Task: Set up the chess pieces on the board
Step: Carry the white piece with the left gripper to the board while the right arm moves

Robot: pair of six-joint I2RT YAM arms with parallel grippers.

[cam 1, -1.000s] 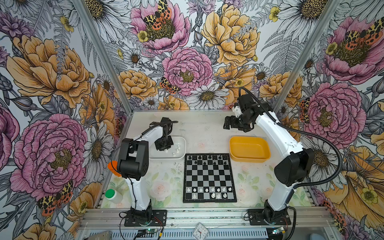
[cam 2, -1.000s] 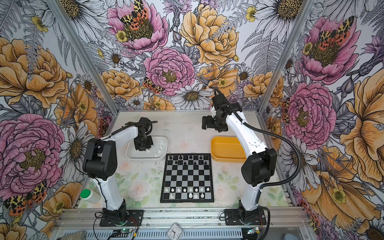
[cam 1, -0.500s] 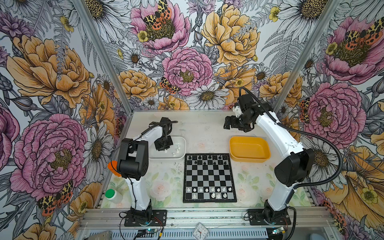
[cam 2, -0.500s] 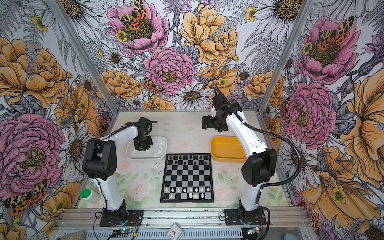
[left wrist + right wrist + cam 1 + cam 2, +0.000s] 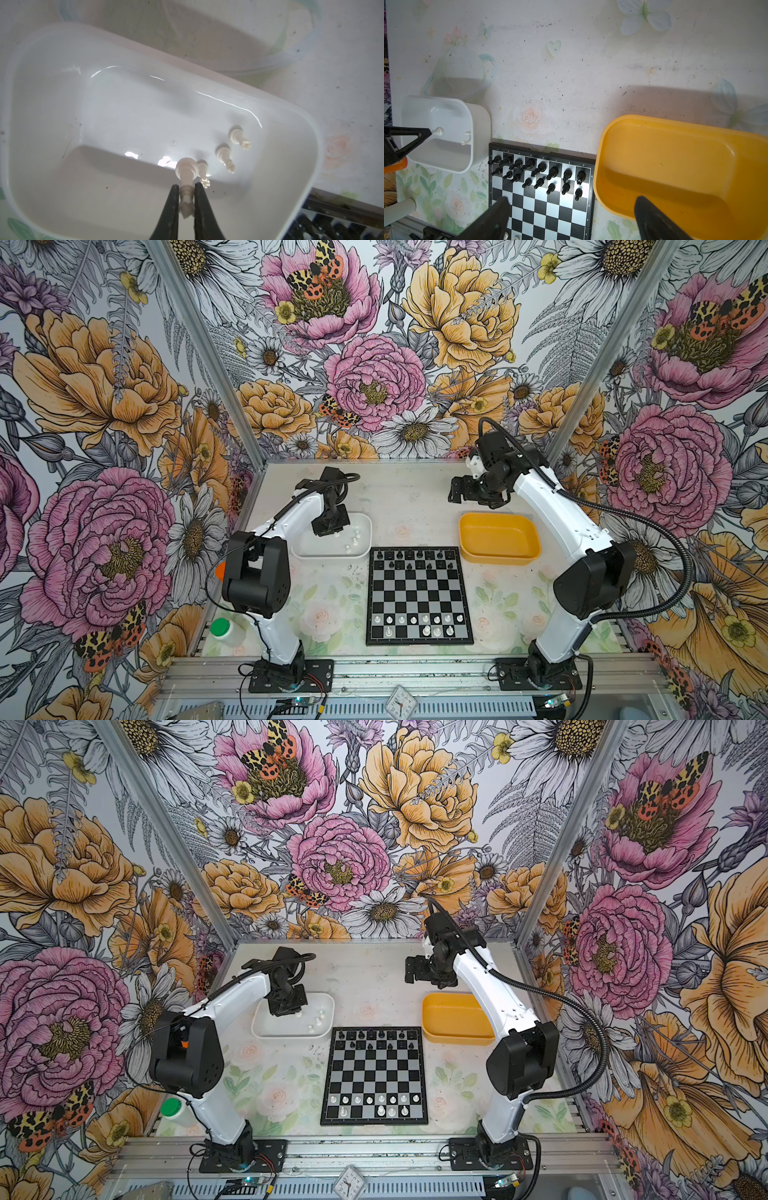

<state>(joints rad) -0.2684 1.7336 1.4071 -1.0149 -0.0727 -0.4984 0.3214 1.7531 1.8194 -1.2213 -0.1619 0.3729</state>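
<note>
My left gripper (image 5: pixel 186 188) is shut on the top of a white chess piece (image 5: pixel 185 172) inside the white tray (image 5: pixel 41 83). Three more white pieces (image 5: pixel 225 158) lie on the tray floor beside it. In both top views that gripper (image 5: pixel 328 526) reaches down into the tray at the board's far left corner. The board (image 5: pixel 419 597) carries black pieces (image 5: pixel 409 560) on its two far rows and white pieces (image 5: pixel 419 624) on its two near rows. My right gripper (image 5: pixel 455 493) hangs open and empty above the table behind the yellow tray; its wrist view looks down between its spread fingers (image 5: pixel 652 218).
An empty yellow tray (image 5: pixel 498 516) stands at the board's far right corner. A green-capped bottle (image 5: pixel 220 628) sits at the table's front left, beside the left arm's base. A small clock (image 5: pixel 400 701) lies on the front rail.
My left gripper has closed on a white piece in the white tray, staying in about the same place. The right arm has shifted only slightly.
</note>
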